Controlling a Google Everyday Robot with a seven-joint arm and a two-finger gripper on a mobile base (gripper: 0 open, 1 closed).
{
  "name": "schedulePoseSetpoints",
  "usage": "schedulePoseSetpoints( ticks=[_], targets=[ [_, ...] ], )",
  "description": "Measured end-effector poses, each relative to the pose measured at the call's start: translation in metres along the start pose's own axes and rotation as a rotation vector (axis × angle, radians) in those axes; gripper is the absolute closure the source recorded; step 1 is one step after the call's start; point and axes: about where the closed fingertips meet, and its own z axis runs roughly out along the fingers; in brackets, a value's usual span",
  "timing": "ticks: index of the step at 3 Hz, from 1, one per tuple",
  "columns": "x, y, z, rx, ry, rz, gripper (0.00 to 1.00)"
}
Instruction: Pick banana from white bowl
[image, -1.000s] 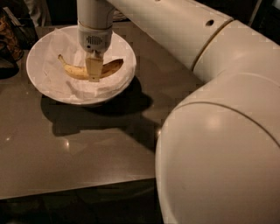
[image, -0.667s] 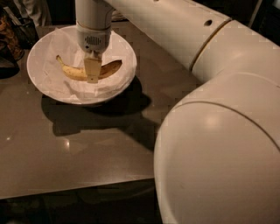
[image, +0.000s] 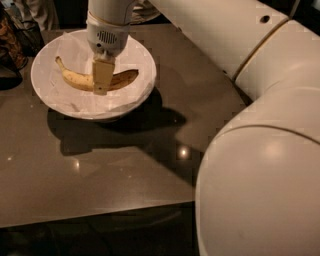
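Note:
The banana (image: 75, 79) is yellow with brown speckles. It is held across the middle of the white bowl (image: 50, 102) just above crinkled white paper, its thin end pointing up-left and its brown end to the right. My gripper (image: 101, 80) hangs straight down from the white wrist. It sits at the banana's middle and covers that part of it. The banana is in my gripper, being lifted off the bowl's bottom.
The bowl stands at the back left of a dark glossy table (image: 115, 170). My large white arm (image: 260, 150) fills the right side of the view. Dark objects (image: 12, 45) and a person's legs (image: 37, 12) are beyond the table's left and far edges.
The gripper has shifted slightly left and up with the banana. More of the banana's thin left end now shows. The bowl has not moved.

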Motion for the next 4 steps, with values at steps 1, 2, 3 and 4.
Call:
schedulePoseSetpoints(
  ticks=[1,2,3,4],
  targets=[
    [-0.014,0.027,-0.012,-0.023,-0.065,-0.02,1.0],
    [-0.017,0.029,-0.012,-0.026,-0.068,-0.024,1.0],
    [-0.022,0.062,-0.017,-0.045,-0.068,-0.014,1.0],
    [-0.026,0.092,-0.022,-0.062,-0.067,-0.003,1.0]
  ],
)
